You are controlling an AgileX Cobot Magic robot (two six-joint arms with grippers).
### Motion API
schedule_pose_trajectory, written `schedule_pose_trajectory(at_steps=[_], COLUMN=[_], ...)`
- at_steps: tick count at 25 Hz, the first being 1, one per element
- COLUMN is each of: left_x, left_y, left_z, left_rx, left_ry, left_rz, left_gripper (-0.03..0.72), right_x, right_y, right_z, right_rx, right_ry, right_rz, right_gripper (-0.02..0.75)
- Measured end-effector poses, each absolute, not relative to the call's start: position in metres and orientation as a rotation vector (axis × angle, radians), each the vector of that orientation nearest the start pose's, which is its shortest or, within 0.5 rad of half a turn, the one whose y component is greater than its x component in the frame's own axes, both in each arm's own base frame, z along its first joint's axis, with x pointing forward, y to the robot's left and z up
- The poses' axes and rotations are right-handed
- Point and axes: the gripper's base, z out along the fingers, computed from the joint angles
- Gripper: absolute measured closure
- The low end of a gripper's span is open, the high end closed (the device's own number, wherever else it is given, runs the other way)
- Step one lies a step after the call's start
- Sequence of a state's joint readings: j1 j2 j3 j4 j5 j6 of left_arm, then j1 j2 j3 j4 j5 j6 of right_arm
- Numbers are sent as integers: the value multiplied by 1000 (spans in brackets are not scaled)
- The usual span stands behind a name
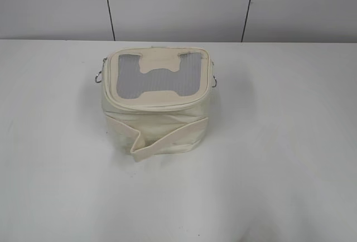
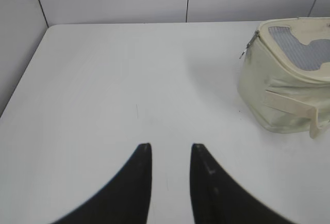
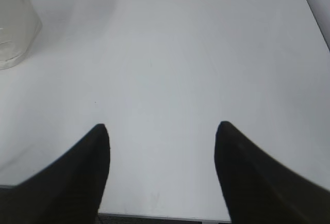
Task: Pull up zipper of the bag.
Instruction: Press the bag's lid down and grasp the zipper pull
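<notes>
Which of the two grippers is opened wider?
The right gripper: a broad stretch of table shows between its black fingers, while the left gripper leaves only a narrow gap.

Cream-white bag [image 1: 156,122] with a grey H-shaped mesh in its cream top, cream strap [image 1: 167,137] folded round the body, silver ring pulls [image 1: 99,76] at the sides. White table [image 1: 279,141], pale grey wall panels [image 1: 178,5] split by dark seams. Black fingers [image 2: 136,182] on both grippers.
</notes>
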State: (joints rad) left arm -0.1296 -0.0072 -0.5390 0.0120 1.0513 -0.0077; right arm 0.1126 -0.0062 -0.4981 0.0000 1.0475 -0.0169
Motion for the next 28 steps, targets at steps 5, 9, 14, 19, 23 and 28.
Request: schedule_pose_trajectory(at_steps=[5, 9, 14, 19, 23, 28], left_x=[-10, -10, -10, -10, -10, -10], left_y=[2, 2, 2, 2, 2, 2], left_z=[289, 289, 289, 289, 289, 289], left_rx=[120, 120, 120, 121, 121, 121], left_ry=[1986, 1986, 1986, 1986, 1986, 1986], left_rz=[-75, -75, -75, -76, -76, -76], left_gripper=[491, 491, 491, 491, 491, 491], right_x=[-5, -5, -5, -5, -5, -5], right_y=[-1, -1, -1, -1, -1, 0], right_z=[278, 278, 278, 278, 278, 278], right_rx=[-131, -131, -131, -130, -130, -131], right_ry=[2023, 2023, 2023, 2023, 2023, 2022], right_rz=[60, 60, 60, 61, 61, 74], right_gripper=[231, 231, 231, 231, 231, 231])
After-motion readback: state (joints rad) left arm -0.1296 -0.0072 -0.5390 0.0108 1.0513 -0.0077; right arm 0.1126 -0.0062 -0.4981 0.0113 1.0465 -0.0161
